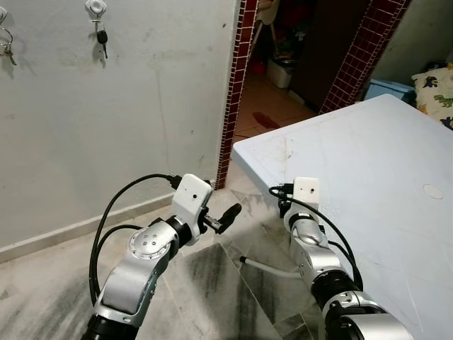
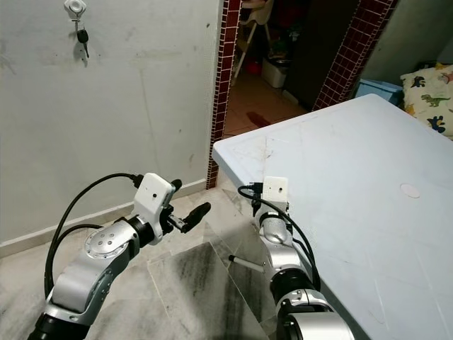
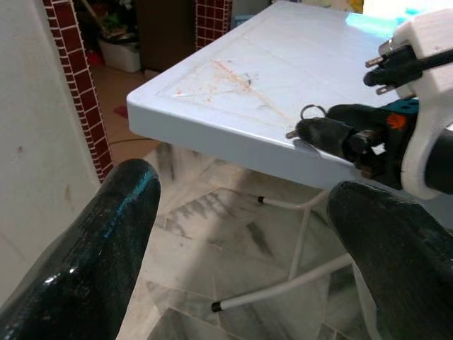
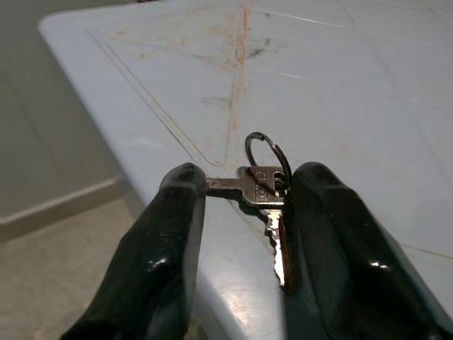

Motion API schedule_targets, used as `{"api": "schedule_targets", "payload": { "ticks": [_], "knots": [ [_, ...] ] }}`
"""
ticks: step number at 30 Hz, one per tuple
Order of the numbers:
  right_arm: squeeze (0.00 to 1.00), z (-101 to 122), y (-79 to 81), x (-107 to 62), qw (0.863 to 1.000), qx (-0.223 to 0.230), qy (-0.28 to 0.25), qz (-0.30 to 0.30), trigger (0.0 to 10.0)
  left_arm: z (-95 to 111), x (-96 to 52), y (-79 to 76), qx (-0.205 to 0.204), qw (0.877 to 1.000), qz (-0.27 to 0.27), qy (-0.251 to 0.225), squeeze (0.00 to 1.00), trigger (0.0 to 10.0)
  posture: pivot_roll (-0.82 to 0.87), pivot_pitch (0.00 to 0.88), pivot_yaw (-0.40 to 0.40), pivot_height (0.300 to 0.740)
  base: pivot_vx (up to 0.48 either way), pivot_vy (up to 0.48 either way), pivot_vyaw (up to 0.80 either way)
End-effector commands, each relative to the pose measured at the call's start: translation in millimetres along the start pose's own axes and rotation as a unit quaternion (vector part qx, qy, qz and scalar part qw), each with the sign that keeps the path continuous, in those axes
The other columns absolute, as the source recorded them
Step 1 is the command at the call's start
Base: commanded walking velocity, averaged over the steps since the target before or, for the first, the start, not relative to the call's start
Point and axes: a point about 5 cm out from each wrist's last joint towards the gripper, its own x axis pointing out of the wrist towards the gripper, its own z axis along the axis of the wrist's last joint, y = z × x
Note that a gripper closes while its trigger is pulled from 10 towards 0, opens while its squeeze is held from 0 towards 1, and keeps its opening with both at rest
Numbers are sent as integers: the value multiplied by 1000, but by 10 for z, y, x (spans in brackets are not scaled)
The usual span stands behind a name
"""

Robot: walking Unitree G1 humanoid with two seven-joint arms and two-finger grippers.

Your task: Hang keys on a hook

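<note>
My right gripper (image 4: 241, 188) is shut on a small bunch of silver keys (image 4: 263, 188) with a ring, just above the near corner of the pale blue table (image 1: 368, 156). In the left wrist view the ring (image 3: 312, 111) sticks up from its black fingertips. My left gripper (image 1: 226, 214) is open with nothing in it, held over the floor to the left of the table and pointing towards the right gripper. High on the grey wall a white hook (image 1: 96, 7) carries a black-headed key (image 1: 102, 39). A second hook at the far left holds more keys (image 1: 7, 49).
A doorway framed in dark red tiles (image 1: 237, 85) opens beside the wall, with boxes in the room beyond. A blue bin (image 1: 388, 88) and a dinosaur-print pillow (image 1: 435, 85) lie behind the table. Marble floor (image 1: 212, 283) and a white table leg (image 1: 269, 269) are below.
</note>
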Motion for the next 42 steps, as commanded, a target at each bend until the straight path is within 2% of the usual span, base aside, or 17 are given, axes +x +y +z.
{"api": "schedule_targets", "payload": {
  "ticks": [1, 9, 36, 41, 42],
  "knots": [
    [0, 29, -24, 19, 1000, 7, -4, 1, 0, 16, -9, -68, -1, 1000, -14, -2, 0, 10000, 234, 14, -102, 740, 0, 0, 0],
    [0, -12, -54, 14, 1000, 7, 0, -3, 0, -13, -65, -151, -8, 1000, -21, 6, 0, 10000, 238, 34, -103, 740, 0, 0, 0],
    [0, -95, -138, -5, 1000, -9, 12, -26, 0, -22, -102, -152, -12, 1000, -8, 13, 0, 10000, 238, 50, -118, 740, 0, 0, 0],
    [0, 8, -171, 18, 999, 7, -15, -33, 0, -23, -94, -144, -12, 1000, -4, 12, 0, 10000, 235, 44, -124, 740, 0, 0, 0],
    [0, 119, -183, 42, 999, 19, -40, -31, 0, -20, -85, -140, -12, 1000, -2, 10, 0, 10000, 231, 40, -126, 740, 0, 0, 0]
  ]
}}
